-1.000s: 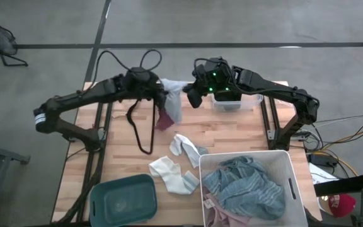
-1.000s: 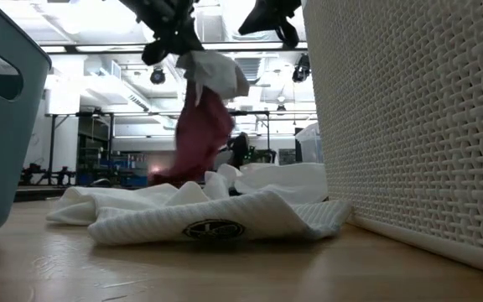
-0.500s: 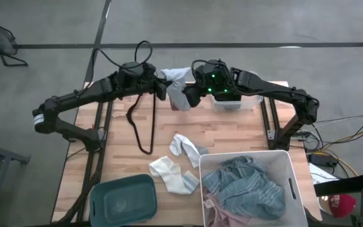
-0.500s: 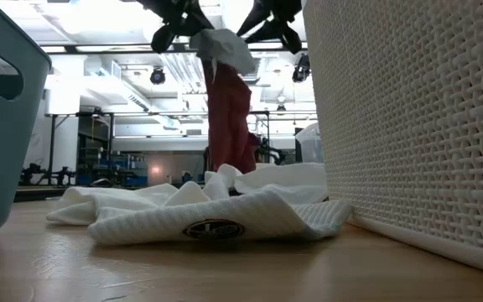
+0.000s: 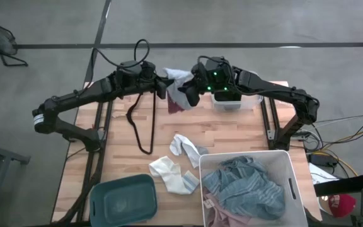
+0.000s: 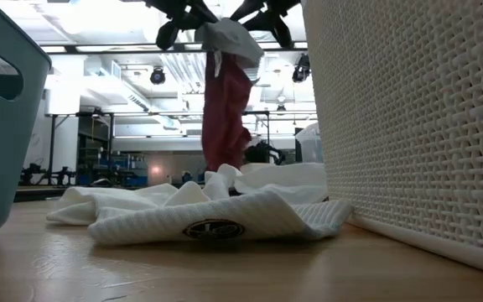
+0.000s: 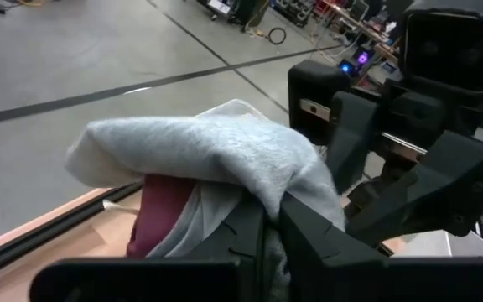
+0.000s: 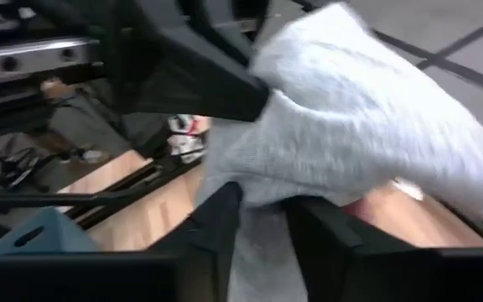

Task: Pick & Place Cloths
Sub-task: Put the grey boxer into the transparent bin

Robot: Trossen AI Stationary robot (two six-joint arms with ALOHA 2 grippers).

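Left gripper [image 5: 162, 86] sits upper centre of the high view, over the far table [image 5: 232, 129] edge, fingers pinched on a grey cloth [image 5: 176, 77] with a maroon cloth [image 5: 176, 104] hanging under it. Left wrist view: grey cloth [image 7: 208, 151] bunched over the two dark fingers [image 7: 309, 235], which are pressed onto the fabric, maroon cloth [image 7: 159, 210] showing beneath.

Right gripper [image 5: 190, 94] is just beside the left one, meeting it from the right side of the frame, green lights on its wrist. Right wrist view: its fingers [image 8: 216, 218] are spread with a gap, the grey cloth [image 8: 342, 134] lying over and between them; cannot tell if they actually clamp it.

Low view: both grippers at the top edge, grey cloth [image 6: 229, 38] held aloft, maroon cloth [image 6: 225, 109] dangling straight down, lower end near the white socks [image 6: 208, 214] on the table.

High view, lower centre: white socks [image 5: 172, 173] and a grey-white sock [image 5: 186, 146] flat on the wood. Lower right: white bin [image 5: 295, 189] holding a blue-striped cloth [image 5: 244, 186] and a pink cloth [image 5: 213, 214]. Lower left: teal bin [image 5: 123, 198]. A clear container [image 5: 232, 101] sits under the right arm at the far edge. A black cable [image 5: 140, 126] loops down over the table's left half.
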